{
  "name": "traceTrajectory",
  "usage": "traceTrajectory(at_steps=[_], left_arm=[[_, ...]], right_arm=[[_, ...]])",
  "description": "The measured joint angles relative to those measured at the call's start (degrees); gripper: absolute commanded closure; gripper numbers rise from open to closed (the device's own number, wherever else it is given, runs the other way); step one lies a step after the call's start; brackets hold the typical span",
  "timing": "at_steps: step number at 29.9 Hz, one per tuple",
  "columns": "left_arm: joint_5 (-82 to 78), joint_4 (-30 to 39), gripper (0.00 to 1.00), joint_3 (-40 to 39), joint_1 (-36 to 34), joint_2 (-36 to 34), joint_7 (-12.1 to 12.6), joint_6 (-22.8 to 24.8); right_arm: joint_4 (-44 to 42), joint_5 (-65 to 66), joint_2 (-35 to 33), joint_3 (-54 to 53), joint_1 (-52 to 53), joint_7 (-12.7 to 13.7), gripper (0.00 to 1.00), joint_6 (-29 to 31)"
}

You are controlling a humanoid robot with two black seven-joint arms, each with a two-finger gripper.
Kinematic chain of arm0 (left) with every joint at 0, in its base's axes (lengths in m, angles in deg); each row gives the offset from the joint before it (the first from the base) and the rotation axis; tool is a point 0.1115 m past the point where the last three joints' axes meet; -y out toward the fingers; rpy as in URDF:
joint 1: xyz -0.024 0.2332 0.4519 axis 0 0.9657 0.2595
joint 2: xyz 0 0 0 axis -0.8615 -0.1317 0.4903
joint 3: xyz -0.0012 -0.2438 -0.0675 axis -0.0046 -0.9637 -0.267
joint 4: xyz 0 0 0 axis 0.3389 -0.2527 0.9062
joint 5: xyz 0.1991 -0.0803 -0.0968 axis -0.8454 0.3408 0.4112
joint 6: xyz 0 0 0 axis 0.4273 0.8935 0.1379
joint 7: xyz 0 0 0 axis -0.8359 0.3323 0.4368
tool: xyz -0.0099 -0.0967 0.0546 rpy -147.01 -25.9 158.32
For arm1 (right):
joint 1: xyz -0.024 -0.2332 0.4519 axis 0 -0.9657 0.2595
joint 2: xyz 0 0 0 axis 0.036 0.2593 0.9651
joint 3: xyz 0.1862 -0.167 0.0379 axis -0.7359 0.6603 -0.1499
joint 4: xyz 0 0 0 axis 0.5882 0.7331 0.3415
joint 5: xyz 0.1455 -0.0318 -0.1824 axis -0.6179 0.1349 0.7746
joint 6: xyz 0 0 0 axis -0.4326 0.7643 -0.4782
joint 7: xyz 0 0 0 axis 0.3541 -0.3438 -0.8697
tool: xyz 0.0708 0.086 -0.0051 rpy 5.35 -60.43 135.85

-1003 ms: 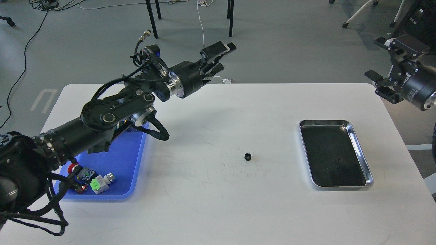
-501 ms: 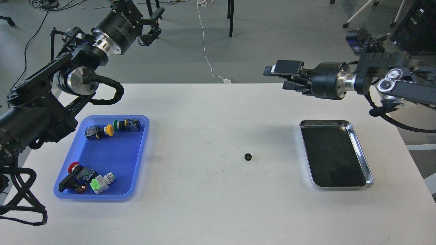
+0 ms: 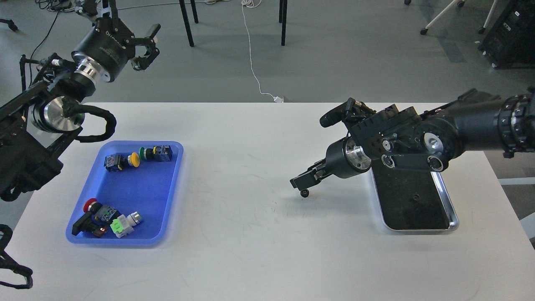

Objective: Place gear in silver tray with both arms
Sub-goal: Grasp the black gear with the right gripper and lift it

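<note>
The right tool point(image 3: 301, 182) hangs low over the gear point(image 3: 304, 192) on the table point(image 3: 259, 234), apparently to grasp it, its grip unclear, while the left tool point(image 3: 144, 44), released, waits aside.

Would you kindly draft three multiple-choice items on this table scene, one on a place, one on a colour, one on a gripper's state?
1. Where does the loose gear on the white table lie?
A. between the two trays
B. inside the blue tray
C. on the floor

2. What colour is the tray holding the push-button switches?
A. red
B. blue
C. green

3. How is the left gripper?
A. shut on the gear
B. shut on a switch
C. open, holding nothing

Answers:
1 A: it sits on bare tabletop left of the silver tray, by the right gripper.
2 B: its rim is blue.
3 C: its fingers stand apart in the air.
</note>
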Motion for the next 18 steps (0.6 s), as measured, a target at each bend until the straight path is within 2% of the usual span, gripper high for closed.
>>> traceTrajectory(at_steps=[4, 10, 18], left_arm=[[0.14, 0.81, 0.03, -1.02, 1.30, -0.84, -0.11, 0.18], [0.18, 1.23, 0.03, -1.60, 1.63, -1.31, -0.13, 0.30], [0.18, 1.29, 0.03, -1.63, 1.65, -1.56, -0.11, 0.36]], right_arm=[[-0.90, 0.05, 1.67, 1.58, -0.52, -0.87, 0.09, -0.16], [-4.28, 0.05, 4.28, 1.79, -4.02, -1.08, 0.21, -0.98], [-8.67, 0.05, 5.20, 2.12, -7.71, -0.99, 0.23, -6.33]])
